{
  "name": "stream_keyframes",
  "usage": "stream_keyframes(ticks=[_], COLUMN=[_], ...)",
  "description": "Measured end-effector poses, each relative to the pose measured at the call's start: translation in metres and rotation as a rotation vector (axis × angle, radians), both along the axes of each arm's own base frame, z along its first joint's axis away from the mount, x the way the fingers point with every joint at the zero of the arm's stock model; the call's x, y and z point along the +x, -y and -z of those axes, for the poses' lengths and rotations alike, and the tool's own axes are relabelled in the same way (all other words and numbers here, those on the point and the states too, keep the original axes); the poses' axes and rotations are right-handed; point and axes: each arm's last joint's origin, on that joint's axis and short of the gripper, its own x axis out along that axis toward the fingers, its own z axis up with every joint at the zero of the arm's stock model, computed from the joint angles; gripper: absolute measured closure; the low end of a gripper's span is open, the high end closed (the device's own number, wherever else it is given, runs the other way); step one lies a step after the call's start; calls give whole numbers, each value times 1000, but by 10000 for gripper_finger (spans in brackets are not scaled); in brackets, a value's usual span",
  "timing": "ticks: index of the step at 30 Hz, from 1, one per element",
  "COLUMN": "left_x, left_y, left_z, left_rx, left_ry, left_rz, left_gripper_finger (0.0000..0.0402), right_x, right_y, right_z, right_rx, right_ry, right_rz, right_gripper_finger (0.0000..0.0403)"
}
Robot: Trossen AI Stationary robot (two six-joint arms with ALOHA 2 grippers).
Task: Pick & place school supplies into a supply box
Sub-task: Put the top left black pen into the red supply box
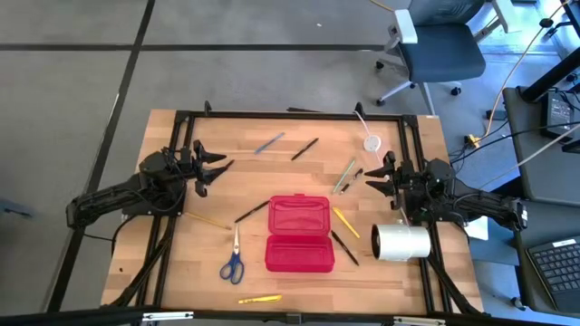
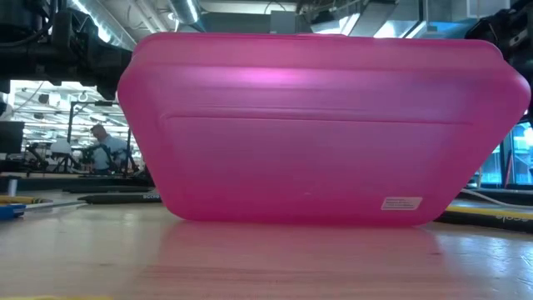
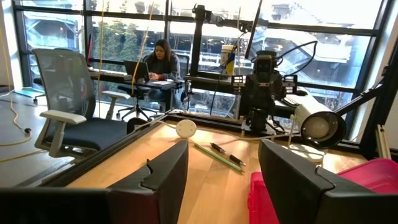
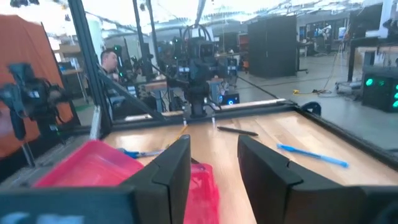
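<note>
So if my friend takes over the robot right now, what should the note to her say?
Left tool: open, holding nothing, waiting at the table's left side.
Right tool: open, holding nothing, waiting at the right side.
Red supply box: open in the middle of the table, nothing visible inside.
Supplies all lie loose on the table: blue-handled scissors left of the box, yellow pencil near the front edge, blue pen and black pen at the back, green pencil by the right tool, more pens beside the box.
Done: nothing packed yet.
Left: pick up every supply and put it in the box.
</note>
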Motion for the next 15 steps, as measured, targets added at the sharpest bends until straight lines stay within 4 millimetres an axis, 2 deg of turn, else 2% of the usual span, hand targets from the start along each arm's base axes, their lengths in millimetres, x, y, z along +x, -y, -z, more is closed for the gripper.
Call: stream_keyframes(ticks=[4, 15], left_x=[0, 0], left_y=[0, 0], left_z=[0, 0], left_rx=[0, -13], left_ry=[0, 3], left_rz=[0, 2], left_gripper_finger=[215, 214], right_x=[0, 0], right_y=[0, 0], right_z=[1, 1], right_rx=[58, 27], right_ry=[-11, -12], right_rz=[-6, -2], right_gripper_finger=[265, 265])
